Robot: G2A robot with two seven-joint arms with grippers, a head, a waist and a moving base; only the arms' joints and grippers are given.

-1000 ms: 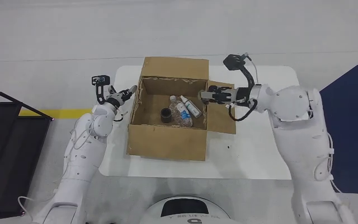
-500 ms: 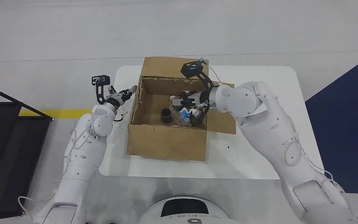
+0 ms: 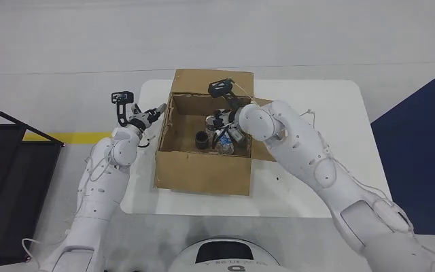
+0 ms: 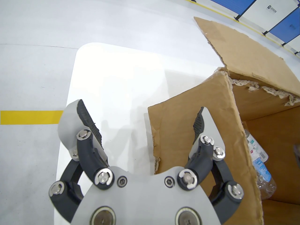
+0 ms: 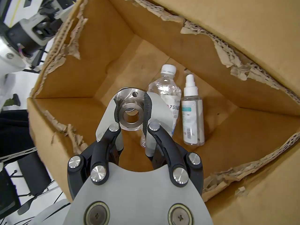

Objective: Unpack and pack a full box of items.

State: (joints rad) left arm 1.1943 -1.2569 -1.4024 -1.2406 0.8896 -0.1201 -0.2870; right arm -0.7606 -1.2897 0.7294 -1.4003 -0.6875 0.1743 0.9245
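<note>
An open cardboard box (image 3: 204, 173) stands on the white table (image 3: 306, 183). My right gripper (image 3: 217, 124) hangs inside it, shut on a silver metal ring (image 5: 130, 118). On the box floor lie a clear water bottle (image 5: 166, 90) and a spray bottle (image 5: 192, 115) side by side, next to a black cylinder (image 3: 202, 139). My left gripper (image 3: 162, 109) is open at the box's left flap (image 4: 187, 108), whose edge lies between its fingers (image 4: 89, 120). The water bottle (image 4: 257, 160) shows past that flap.
The box's far flap (image 3: 212, 81) and right flap (image 3: 268, 146) lie folded outward. A dark rack (image 3: 20, 170) stands on the floor left of the table. Bare table lies right of the box and in front of it.
My right arm swung left from above the right flap into the box, carrying the metal ring over the bottles. The left arm has not moved.
</note>
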